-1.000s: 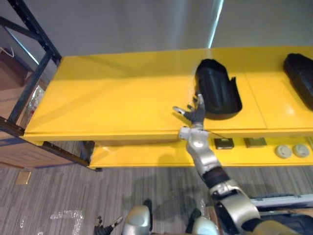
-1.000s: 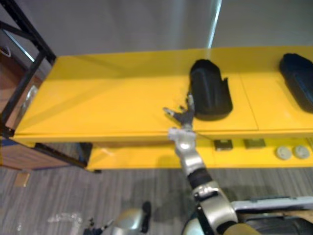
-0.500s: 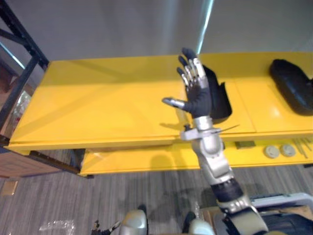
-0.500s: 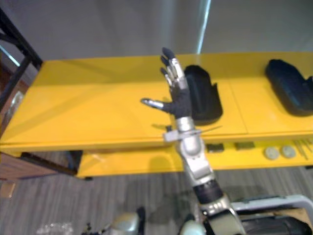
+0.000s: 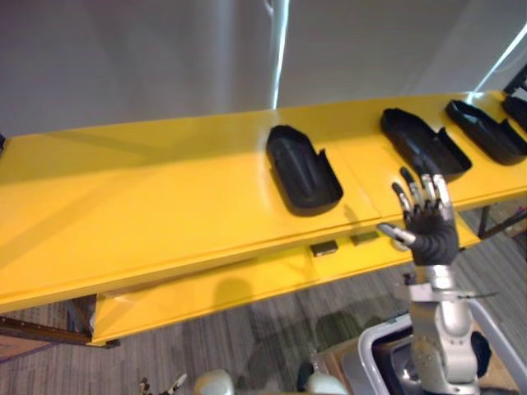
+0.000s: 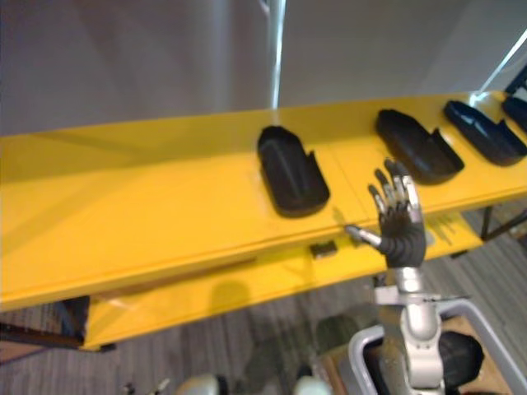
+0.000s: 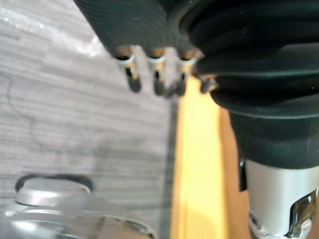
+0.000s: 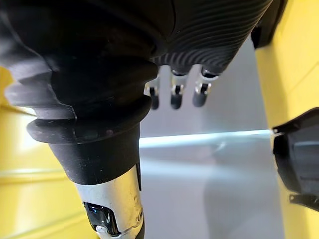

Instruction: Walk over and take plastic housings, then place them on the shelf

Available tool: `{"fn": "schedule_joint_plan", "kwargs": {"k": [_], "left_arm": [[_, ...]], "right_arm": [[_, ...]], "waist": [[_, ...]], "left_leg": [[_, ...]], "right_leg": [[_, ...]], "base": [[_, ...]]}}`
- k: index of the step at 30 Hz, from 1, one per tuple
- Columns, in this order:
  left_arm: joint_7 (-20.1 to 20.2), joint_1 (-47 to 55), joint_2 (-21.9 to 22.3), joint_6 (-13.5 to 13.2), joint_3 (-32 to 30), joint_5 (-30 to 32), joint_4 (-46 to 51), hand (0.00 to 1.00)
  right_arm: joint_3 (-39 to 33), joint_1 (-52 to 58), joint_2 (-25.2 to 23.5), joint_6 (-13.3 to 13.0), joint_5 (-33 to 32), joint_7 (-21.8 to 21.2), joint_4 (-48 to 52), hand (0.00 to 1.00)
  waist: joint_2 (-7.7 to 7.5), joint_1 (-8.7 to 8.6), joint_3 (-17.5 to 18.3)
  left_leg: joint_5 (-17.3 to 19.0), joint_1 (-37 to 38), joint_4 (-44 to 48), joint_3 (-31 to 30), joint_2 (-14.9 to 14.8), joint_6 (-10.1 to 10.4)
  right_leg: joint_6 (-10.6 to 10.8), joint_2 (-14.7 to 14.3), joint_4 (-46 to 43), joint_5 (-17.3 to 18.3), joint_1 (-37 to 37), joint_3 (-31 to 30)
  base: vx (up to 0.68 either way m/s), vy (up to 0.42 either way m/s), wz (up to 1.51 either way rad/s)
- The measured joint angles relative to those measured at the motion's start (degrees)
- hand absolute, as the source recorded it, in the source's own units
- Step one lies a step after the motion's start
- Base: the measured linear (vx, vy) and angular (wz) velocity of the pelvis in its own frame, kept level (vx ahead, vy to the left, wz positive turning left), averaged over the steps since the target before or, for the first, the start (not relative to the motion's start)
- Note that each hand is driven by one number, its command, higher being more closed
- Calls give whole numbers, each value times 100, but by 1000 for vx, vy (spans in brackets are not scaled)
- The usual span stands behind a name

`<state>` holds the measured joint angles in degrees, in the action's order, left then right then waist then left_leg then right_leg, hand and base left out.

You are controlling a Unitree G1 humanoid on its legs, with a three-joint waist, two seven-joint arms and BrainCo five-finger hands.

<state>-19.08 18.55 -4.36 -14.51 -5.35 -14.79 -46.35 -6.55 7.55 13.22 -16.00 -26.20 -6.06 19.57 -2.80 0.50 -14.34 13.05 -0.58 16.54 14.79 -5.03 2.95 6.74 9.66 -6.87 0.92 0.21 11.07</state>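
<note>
We're facing the long yellow metal shelf (image 5: 148,206), w/ black moulded plastic housings (image 5: 303,170) lying along its top. Our right hand (image 5: 430,233) is hovering in front, fingers spread straight, holding nothing. It looks ready to grasp, so next we're prob. taking hold of a housing. Left hand (image 7: 144,25) is hanging low.

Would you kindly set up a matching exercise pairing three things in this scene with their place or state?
Things: 1 right robot hand; 2 leftmost plastic housing; 3 small dark blocks.
States: A lying on the top yellow shelf; B on the lower shelf; C raised, fingers straight, empty.
Pairs: 1-C; 2-A; 3-B.
</note>
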Motion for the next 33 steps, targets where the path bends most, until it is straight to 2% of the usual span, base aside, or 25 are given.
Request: {"fn": "schedule_joint_plan", "kwargs": {"k": [6, 8, 9, 14, 18, 24, 30, 33], "left_arm": [[-1, -593, -123, 15, 400, 11, 60, 0], [-1, -749, -156, 37, 469, 28, 78, 0], [-2, -789, -162, 55, 535, 34, 81, 0], [3, -779, -199, 125, 599, 140, 126, 0], [51, -775, -206, 215, 597, 142, 61, 0], [213, -772, -209, 221, 603, 189, -54, 0], [213, -773, -225, 245, 664, 214, -120, 0], [203, -780, -234, 249, 668, 210, -161, 0]], "right_arm": [[-230, 17, 8, 11, 63, 358, -403, 0], [-251, 46, 9, 119, 182, 500, -527, 0], [-277, 110, 8, 149, 239, 510, -529, 100], [-338, 119, 8, 298, 296, 425, -528, 100], [-282, -66, 46, 501, 490, 90, -528, 100], [69, -580, 290, 557, 518, -374, -545, 100], [525, -964, 300, 862, 791, -425, -557, 100], [583, -1130, 361, 935, 903, -394, -691, 100]], "waist": [[349, -231, -503], [427, -317, -665], [443, -324, -706], [454, -289, -720], [457, -279, -721], [477, -285, -731], [479, -258, -732], [481, -274, -731]], "left_leg": [[-122, -448, 2, -39, 169, -140], [-174, -543, -11, -82, 202, -165], [-176, -539, -19, -107, 204, -164], [-203, -397, -77, -191, 201, -145], [-289, -302, -219, -200, 198, -114], [-466, -222, -431, -242, 205, -87], [-645, -144, -731, -311, 236, -51], [-698, -123, -815, -320, 278, -60]], "right_leg": [[-1, 142, -276, 6, -530, -65], [4, 164, -322, 3, -650, -69], [13, 163, -338, 10, -649, -62], [-19, 162, -542, 189, -620, -42], [-52, 158, -598, 259, -607, -40], [-61, 160, -690, 308, -632, -17], [-67, 198, -744, 314, -636, 21], [-61, 225, -745, 308, -640, 33]], "base": [[-85, 20, 6], [-34, 6, 9], [18, -10, 11], [65, -20, 8], [15, -15, 1], [-30, -21, 3], [-46, -19, 5], [-4, 1, 3]]}}
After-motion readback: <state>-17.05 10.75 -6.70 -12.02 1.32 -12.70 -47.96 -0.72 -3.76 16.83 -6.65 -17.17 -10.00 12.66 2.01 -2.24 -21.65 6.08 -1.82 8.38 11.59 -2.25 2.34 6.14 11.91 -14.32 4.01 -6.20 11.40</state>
